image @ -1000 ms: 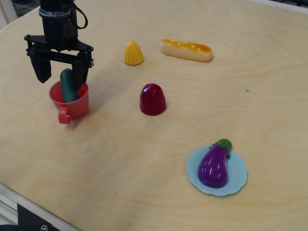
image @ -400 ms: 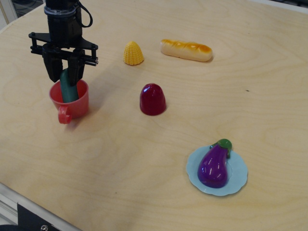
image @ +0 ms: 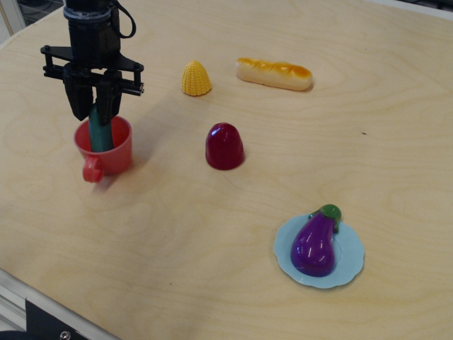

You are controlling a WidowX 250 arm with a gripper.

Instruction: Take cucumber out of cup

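Observation:
The red-orange cup (image: 106, 152) stands at the left of the table, its loop handle pointing toward the front. The dark teal-green cucumber (image: 100, 133) stands upright in it, its top end hidden between the fingers. My black gripper (image: 93, 110) hangs straight down over the cup, and its two fingers are closed on the cucumber's upper end just above the rim.
A dark red dome (image: 224, 146) sits right of the cup. A yellow corn piece (image: 196, 78) and a bread loaf (image: 274, 73) lie at the back. A purple eggplant (image: 315, 242) rests on a light blue plate (image: 352, 263) at the front right.
The fingers stood wide apart around the cucumber's top a second ago. They have closed onto it. The cup has shifted slightly.

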